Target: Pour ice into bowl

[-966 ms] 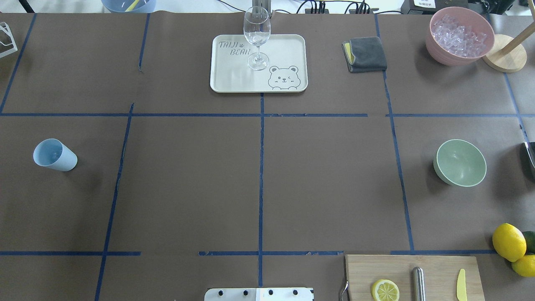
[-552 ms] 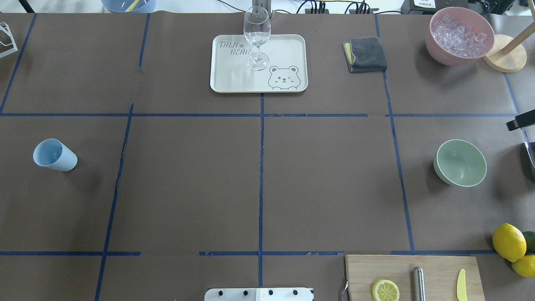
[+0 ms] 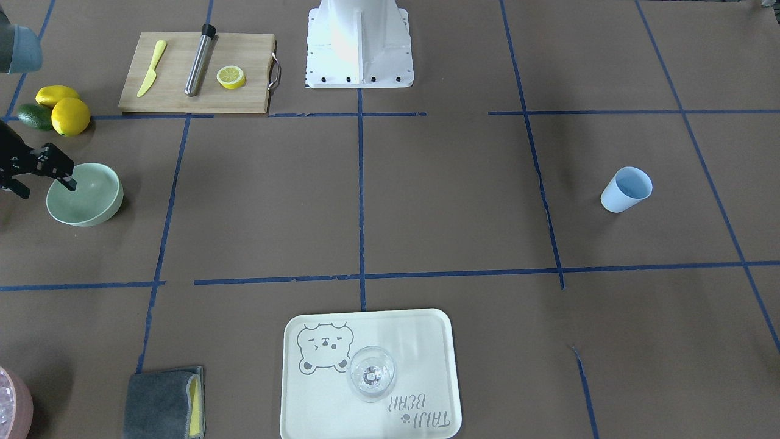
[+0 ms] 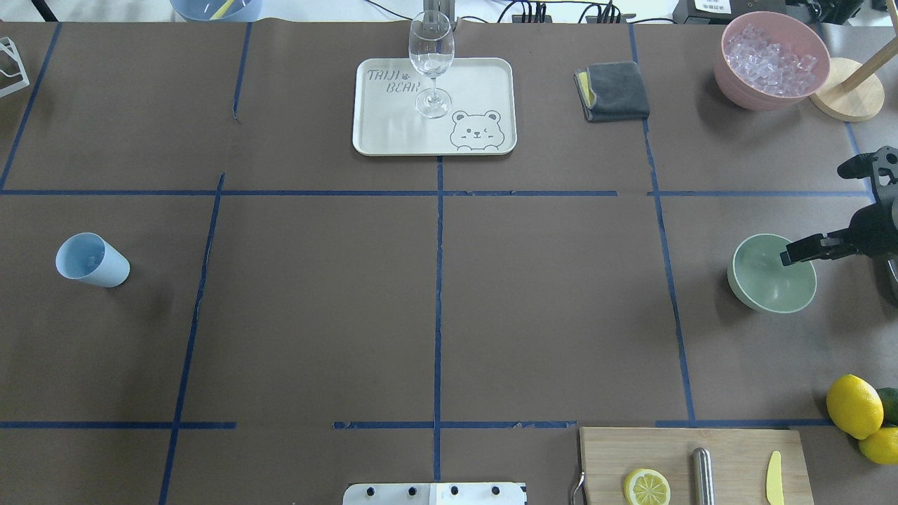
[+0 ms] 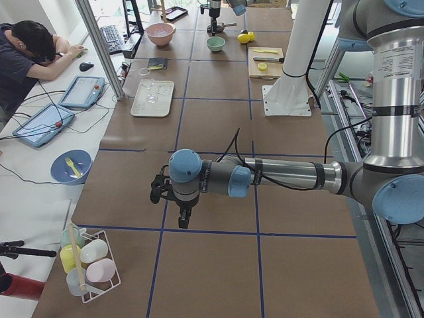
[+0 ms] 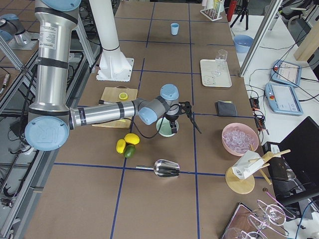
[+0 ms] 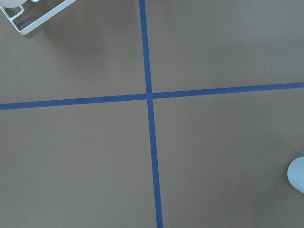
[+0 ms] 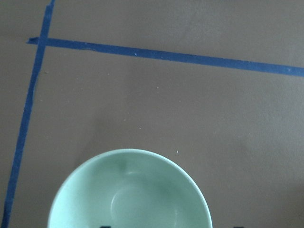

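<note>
From the front-facing camera the bowl (image 3: 91, 204) sits at the left edge of the frame: round, pale mint green, matte, with nothing in it. The right gripper (image 3: 47, 189) reaches in from that edge with its fingers spread wide, one fingertip over the bowl's upper-left rim. In the overhead view the bowl (image 4: 761, 291) is at middle right, plain and empty. The ice (image 4: 768, 59), a heap of clear little cubes, lies in the pink bowl (image 4: 729, 77) at the upper right, well apart from it. The right gripper (image 4: 814, 214) comes in from the right edge, jaws wide apart, its lower finger above the bowl's right rim. A second ago this view showed no gripper at all, and a little later only a dark tip at the right edge; bowl and ice have not shifted. The left-end camera shows the bowl (image 5: 215, 44) small at top centre with the pink bowl (image 5: 161, 33) to its left. The left gripper (image 5: 171, 205) hangs over the table in mid-frame; whether it is open or closed cannot be told. From the right-end camera the bowl (image 6: 162, 130) is at the centre, partly hidden behind the right gripper (image 6: 186, 130), and the ice (image 6: 239, 137) glints at lower right. The left wrist camera sees brown table (image 7: 71, 166) crossed by blue tape (image 7: 149, 142). The right wrist camera looks down into the bowl (image 8: 128, 190) at bottom centre, smooth and empty.
</note>
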You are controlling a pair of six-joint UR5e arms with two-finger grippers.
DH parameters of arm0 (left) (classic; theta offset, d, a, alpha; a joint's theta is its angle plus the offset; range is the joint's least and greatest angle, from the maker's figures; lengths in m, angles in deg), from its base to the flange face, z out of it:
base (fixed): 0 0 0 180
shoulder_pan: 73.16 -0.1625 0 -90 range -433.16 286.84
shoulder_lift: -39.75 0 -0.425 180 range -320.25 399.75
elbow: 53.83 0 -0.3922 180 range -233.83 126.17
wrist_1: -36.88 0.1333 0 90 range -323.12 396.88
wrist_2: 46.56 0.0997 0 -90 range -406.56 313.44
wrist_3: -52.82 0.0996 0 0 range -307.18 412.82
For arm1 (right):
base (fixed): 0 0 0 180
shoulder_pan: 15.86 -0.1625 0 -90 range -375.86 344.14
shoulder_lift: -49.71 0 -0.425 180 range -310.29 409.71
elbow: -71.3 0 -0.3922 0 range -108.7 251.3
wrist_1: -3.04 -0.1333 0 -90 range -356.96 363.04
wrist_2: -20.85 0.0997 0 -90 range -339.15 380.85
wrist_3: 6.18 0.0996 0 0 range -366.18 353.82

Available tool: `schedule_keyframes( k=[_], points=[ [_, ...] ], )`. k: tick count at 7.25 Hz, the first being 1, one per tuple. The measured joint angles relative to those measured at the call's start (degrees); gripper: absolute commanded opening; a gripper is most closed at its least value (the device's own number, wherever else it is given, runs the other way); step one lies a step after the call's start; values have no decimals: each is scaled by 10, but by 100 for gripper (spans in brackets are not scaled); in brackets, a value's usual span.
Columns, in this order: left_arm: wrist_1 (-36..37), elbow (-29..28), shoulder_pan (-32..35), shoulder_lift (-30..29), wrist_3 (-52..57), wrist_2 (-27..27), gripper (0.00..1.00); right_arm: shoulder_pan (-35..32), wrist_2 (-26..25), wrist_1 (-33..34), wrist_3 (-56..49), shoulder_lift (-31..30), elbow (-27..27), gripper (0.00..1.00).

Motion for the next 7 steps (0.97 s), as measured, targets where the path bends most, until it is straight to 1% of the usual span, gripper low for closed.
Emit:
schedule_keyframes(
  k=[1, 2, 3, 4, 5, 7],
  points=[
    [-1, 0, 0, 0, 0, 0, 100, 6, -6, -8, 1, -9, 8, 86],
    [-3, 0, 0, 0, 0, 0, 100, 13, -11, -23, 1, -12, 27, 55],
    [-6, 0, 0, 0, 0, 0, 100, 20, -15, -47, 0, -10, 51, 7],
    [-7, 0, 1, 0, 0, 0, 100, 24, -15, -68, -1, -9, 67, 0],
    [-8, 0, 1, 0, 0, 0, 100, 25, -13, -79, -1, -8, 72, 0],
    [-9, 0, 1, 3, 0, 0, 100, 23, -7, -84, -2, -9, 61, 0]
  ],
)
